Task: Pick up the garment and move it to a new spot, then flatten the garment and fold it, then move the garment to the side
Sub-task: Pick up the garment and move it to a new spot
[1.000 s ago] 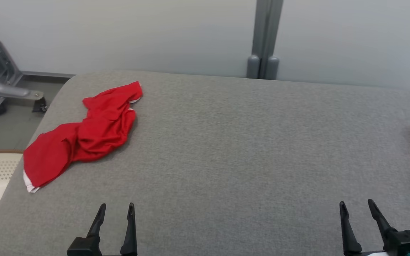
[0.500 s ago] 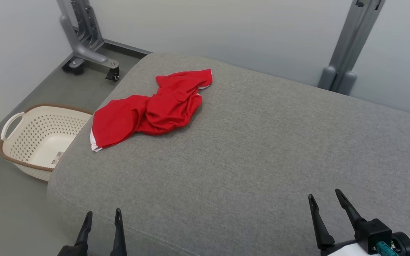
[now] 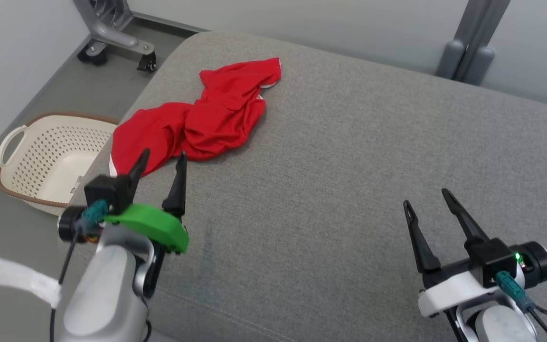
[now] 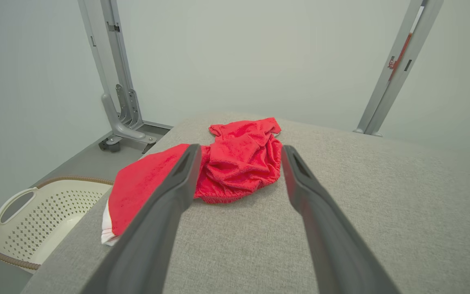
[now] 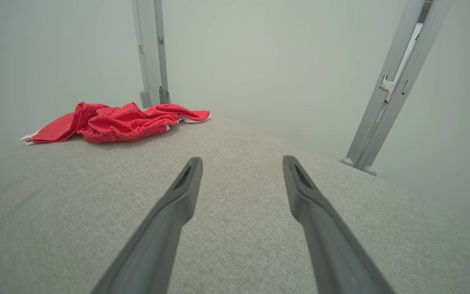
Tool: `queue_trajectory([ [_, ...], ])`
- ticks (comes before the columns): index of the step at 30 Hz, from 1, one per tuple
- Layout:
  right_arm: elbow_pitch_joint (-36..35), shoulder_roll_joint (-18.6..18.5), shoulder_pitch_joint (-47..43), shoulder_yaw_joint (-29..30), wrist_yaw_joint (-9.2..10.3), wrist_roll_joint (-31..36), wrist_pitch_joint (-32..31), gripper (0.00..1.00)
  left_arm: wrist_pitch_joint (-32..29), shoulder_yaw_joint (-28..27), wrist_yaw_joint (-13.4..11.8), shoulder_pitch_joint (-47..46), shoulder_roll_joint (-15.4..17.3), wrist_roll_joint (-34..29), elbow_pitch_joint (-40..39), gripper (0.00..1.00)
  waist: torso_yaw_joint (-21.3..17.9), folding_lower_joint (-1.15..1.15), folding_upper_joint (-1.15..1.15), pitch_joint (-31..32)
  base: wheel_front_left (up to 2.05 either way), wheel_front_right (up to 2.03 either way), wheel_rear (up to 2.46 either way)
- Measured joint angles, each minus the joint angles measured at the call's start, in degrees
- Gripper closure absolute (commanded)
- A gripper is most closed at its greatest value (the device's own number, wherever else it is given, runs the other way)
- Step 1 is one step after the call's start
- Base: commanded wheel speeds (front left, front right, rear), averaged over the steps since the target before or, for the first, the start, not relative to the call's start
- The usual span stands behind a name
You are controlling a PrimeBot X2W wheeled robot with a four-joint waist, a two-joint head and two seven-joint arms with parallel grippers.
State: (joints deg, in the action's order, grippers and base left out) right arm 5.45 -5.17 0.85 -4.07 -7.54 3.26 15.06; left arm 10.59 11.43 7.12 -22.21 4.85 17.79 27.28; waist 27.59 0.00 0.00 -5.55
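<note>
Red garment, crumpled in a heap near the far left corner of the grey fabric surface, one white-trimmed end at the left edge. On the floor beside that edge, a cream perforated basket. Left jaws released and empty, close by the garment's near end. Right jaws likewise spread, empty, well apart from it, above bare surface.

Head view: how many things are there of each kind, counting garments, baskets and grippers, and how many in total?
Red garment: 1
White basket: 1
Grippers: 2 (left gripper, right gripper, both open)
Total: 4
</note>
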Motion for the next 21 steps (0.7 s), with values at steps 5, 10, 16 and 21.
queue_trajectory([
  [5,0.43,-0.74,5.22,-0.99,0.0,0.51,0.0,0.0,-4.25,7.44,0.25,-12.74,3.61,7.76,6.6,0.0,-2.17,0.0,0.0,-5.49,0.0,0.0,0.0],
  [10,1.33,-0.75,7.58,-1.66,0.01,0.43,0.0,0.0,-7.97,11.76,0.27,-19.75,8.25,14.54,14.19,0.0,-6.77,0.0,0.0,-10.62,0.0,0.0,0.0],
  [16,1.54,0.03,8.74,-2.05,0.0,-0.1,0.0,0.0,-9.37,13.0,0.29,-23.96,11.0,16.64,25.86,0.0,-14.06,0.0,0.0,-14.72,0.0,0.0,0.0],
  [21,1.99,0.68,8.74,-1.7,0.01,-0.67,0.0,0.0,-9.22,13.24,-0.14,-25.74,12.0,16.37,33.09,0.8,-18.67,0.0,0.0,-16.4,0.0,0.0,0.0],
])
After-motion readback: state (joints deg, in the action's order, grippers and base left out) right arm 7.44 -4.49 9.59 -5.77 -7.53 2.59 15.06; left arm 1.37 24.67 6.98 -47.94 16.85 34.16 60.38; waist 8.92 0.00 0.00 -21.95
